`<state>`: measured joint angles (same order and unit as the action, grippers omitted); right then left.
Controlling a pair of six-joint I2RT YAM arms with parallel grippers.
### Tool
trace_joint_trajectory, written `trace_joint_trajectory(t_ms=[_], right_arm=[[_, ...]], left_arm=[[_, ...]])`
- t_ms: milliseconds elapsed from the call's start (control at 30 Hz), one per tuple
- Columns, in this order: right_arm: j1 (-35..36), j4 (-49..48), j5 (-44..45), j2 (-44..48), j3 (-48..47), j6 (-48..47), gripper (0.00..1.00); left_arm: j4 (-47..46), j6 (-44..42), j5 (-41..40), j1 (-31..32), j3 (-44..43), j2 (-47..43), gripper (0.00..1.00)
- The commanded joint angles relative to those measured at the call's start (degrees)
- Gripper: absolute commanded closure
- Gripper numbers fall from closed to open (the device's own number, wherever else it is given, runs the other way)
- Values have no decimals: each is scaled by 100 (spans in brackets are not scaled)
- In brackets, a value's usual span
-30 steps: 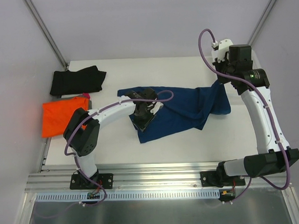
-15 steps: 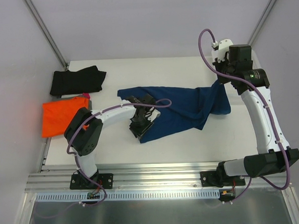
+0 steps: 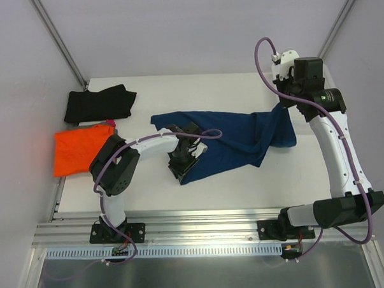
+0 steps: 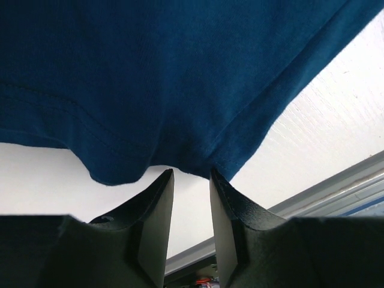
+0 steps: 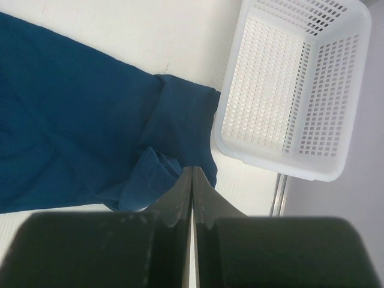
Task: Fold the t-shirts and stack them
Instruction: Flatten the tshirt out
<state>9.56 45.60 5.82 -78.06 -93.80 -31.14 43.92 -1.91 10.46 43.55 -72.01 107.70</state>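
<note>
The navy blue t-shirt (image 3: 233, 139) lies spread across the middle of the table. My left gripper (image 3: 180, 167) is at its near-left corner. In the left wrist view the gripper (image 4: 190, 175) is open by a narrow gap, with the shirt's hem (image 4: 150, 162) just past the fingertips and bare table between the jaws. My right gripper (image 3: 283, 107) is shut on the shirt's far-right corner and holds it bunched and raised; the right wrist view shows it (image 5: 192, 170) pinching a fold (image 5: 150, 174). The orange t-shirt (image 3: 80, 149) and the black t-shirt (image 3: 100, 103) lie folded at the left.
A white lattice basket (image 5: 288, 90) stands beside the shirt's right corner, seen best in the right wrist view. A small pink item (image 3: 112, 123) sits at the orange shirt's far corner. The table's near edge is a metal rail (image 3: 201, 214).
My left gripper has moved nearer, from the shirt's left middle to its near-left corner, and the cloth there has settled flat. The right arm has not moved.
</note>
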Motion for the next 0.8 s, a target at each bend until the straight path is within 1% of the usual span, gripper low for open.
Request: trace_joint_trajectory(t_ms=[0, 233, 300, 333, 367, 400, 467, 500, 667, 700, 767], right_arm=[[-25, -245, 94, 142, -16, -59, 99], [-68, -271, 77, 177, 63, -51, 99], [-77, -280, 85, 177, 64, -51, 99], [-77, -271, 85, 177, 55, -51, 99], [-77, -280, 85, 177, 55, -51, 99], [-77, -289, 68, 177, 63, -42, 99], [-77, -280, 59, 177, 63, -24, 99], [-86, -280, 59, 177, 63, -24, 100], [-86, -280, 68, 195, 37, -24, 99], [-86, -280, 77, 212, 28, -24, 99], [-86, -280, 68, 221, -15, -33, 99]], left_arm=[[55, 24, 106, 57, -243, 119, 69], [46, 16, 114, 48, -332, 304, 69], [38, 24, 132, 48, -323, 339, 71], [38, 33, 141, 48, -314, 348, 73], [20, 33, 158, 48, -314, 348, 84], [29, 42, 158, 48, -314, 348, 90], [38, 42, 176, 48, -323, 374, 93], [29, 51, 167, 48, -331, 375, 100], [72, 15, -78, 31, -279, 120, 100], [73, -2, -140, 22, -261, 7, 100], [90, -28, -367, -22, -165, -529, 100]])
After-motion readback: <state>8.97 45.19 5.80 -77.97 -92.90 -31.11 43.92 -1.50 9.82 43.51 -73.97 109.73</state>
